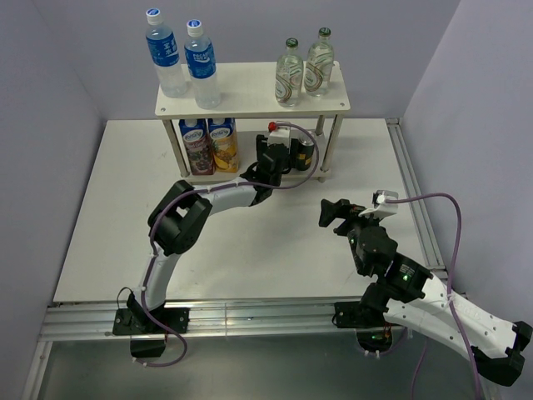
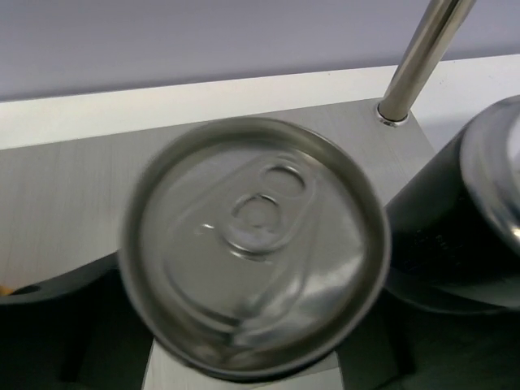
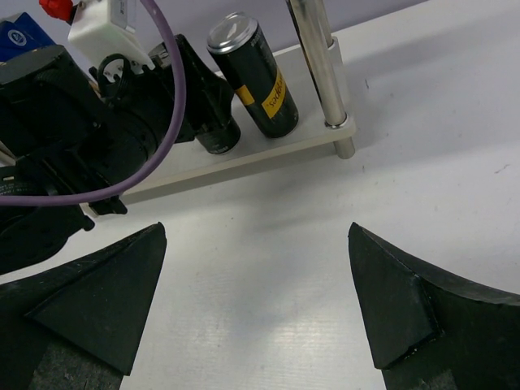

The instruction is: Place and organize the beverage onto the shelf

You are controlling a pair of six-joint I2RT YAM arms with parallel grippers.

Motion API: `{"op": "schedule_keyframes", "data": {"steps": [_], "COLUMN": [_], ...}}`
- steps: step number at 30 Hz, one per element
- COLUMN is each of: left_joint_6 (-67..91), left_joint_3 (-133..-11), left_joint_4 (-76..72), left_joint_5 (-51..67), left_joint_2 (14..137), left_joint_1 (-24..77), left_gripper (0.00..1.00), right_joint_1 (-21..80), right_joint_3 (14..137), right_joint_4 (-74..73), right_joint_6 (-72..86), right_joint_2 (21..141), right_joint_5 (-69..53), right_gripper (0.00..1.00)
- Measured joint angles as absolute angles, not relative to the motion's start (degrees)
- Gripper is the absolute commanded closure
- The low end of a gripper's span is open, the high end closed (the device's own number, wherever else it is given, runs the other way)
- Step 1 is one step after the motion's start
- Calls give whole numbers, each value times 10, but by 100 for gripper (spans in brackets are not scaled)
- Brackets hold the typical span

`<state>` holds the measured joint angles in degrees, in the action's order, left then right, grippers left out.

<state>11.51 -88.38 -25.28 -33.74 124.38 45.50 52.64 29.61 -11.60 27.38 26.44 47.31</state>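
Observation:
The shelf [image 1: 250,88] carries two blue-capped water bottles [image 1: 202,65] at the left of its top board and two green-capped glass bottles [image 1: 289,73] at the right. My left gripper [image 1: 287,155] reaches onto the lower board [image 2: 65,187]. Its jaws straddle a dark can [image 2: 256,244], whose silver lid fills the left wrist view. I cannot see whether the fingers touch the can. A second dark can [image 3: 253,77] with a yellow label stands free just to its right, near the shelf leg [image 3: 317,65]. My right gripper [image 3: 256,301] hovers open over bare table with nothing between its fingers.
Two colourful tall drink containers [image 1: 210,145] stand at the left of the lower board. A purple cable [image 3: 166,106] loops off the left wrist. The silver leg [image 2: 422,57] rises close behind the cans. Walls enclose the white table [image 1: 250,250] on three sides.

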Motion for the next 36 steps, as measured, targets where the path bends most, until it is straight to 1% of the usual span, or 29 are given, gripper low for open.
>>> {"op": "schedule_keyframes", "data": {"steps": [1,3,4,12,20,29,33,36], "left_joint_6": [114,116,117,119,133,195,241,269], "left_joint_3": [-883,-882,-879,-826,-741,-607,-550,-553], "left_joint_4": [-256,-262,-266,-267,-262,-200,-95,24], "left_joint_5": [-336,-335,-333,-333,-352,-391,-419,-412], "left_joint_2": [1244,1244,1243,1225,1141,962,846,753], "left_joint_1": [455,455,455,455,474,571,644,701], "left_gripper": [14,11,1,1,1,1,1,1], "right_joint_1": [526,526,526,526,526,526,526,527], "right_joint_3": [296,296,296,296,296,296,296,317], "right_joint_4": [-116,-116,-116,-116,-116,-118,-117,-146], "right_joint_6": [274,274,274,274,275,280,275,277], "right_joint_2": [264,264,264,264,264,270,267,268], "right_joint_5": [473,473,473,474,479,489,468,437], "right_gripper": [0,0,0,0,0,0,0,0]}}
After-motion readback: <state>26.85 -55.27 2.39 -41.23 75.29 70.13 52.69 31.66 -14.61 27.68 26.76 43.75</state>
